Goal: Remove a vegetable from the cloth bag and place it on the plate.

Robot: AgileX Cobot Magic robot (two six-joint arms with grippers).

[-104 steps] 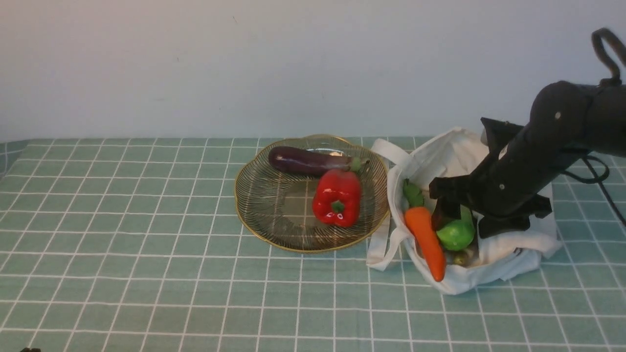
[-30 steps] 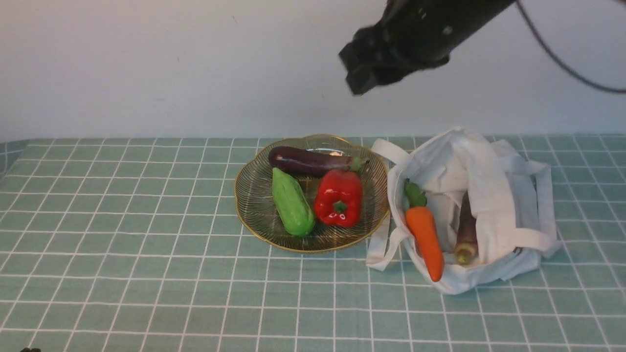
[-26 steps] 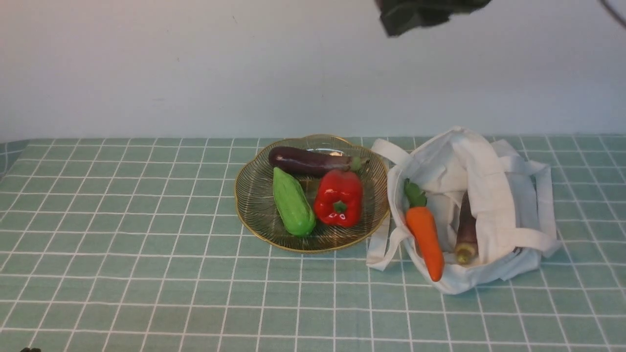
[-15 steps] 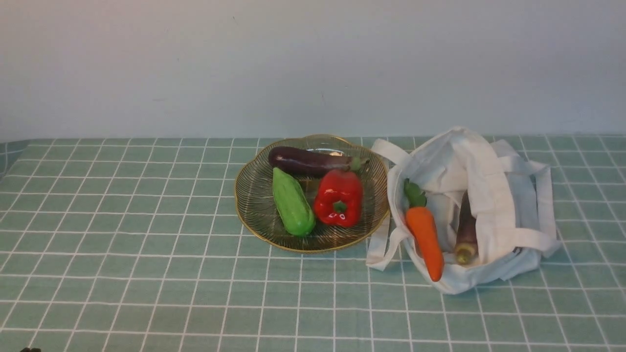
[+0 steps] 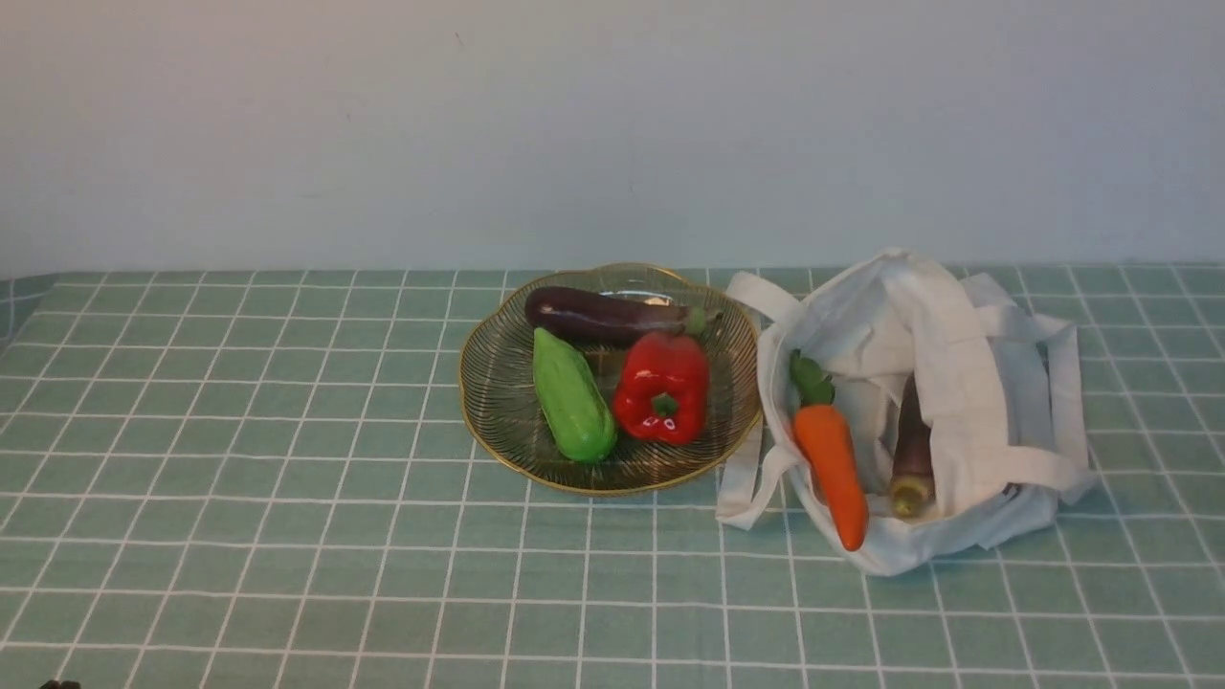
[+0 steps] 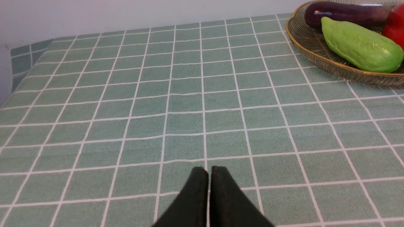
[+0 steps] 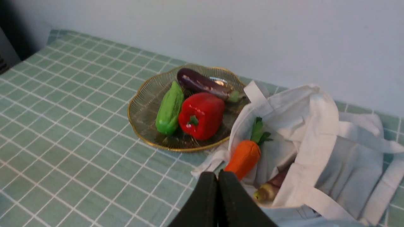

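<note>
You're facing a table spread with a green cloth [image 5: 335, 574] crossed by white grid lines, its far edge meeting a plain pale wall [image 5: 612, 124]. Near that edge you have the scalloped, gold-rimmed plate [image 5: 493, 450] with three things in it: the light-green gourd [image 5: 574, 394], your task's vegetable, lying on the left; a glossy red bell pepper [image 5: 662, 388] on the right; and a dark purple eggplant [image 5: 608, 316] behind them. Just right of the plate, your white cloth bag [image 5: 967, 411] lies open, holding an orange carrot [image 5: 831, 459] with a green top and a slender purple-brown root [image 5: 912, 455]. Your left gripper [image 6: 210, 168] is fully shut, holding nothing; your right gripper [image 7: 217, 173] is pressed together, pinching nothing.
</note>
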